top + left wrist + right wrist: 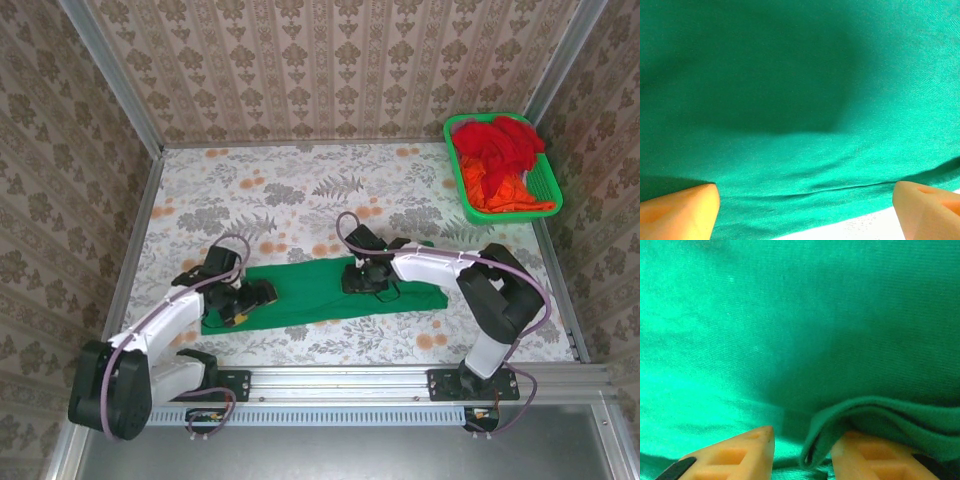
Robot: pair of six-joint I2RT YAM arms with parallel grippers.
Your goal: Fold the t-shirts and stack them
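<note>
A dark green t-shirt [310, 292] lies folded into a long strip across the near part of the table. My left gripper [245, 298] hovers over its left end, open. In the left wrist view the left gripper [805, 192] has its orange fingertips [685, 207] wide apart above flat green cloth [790, 100], close to the shirt's edge. My right gripper [362, 280] is down on the middle of the strip. In the right wrist view the right gripper [804, 436] has its jaws narrowed around a raised fold of the shirt [830, 422]. The fold drapes over one finger, with a gap to the other. Red and orange t-shirts [495, 145] are piled in the basket.
A bright green mesh basket [548, 190] stands at the back right corner. Wallpapered walls with metal posts enclose the table on three sides. A metal rail [350, 380] carrying both arm bases runs along the near edge. The floral tabletop [300, 190] stretches behind the shirt.
</note>
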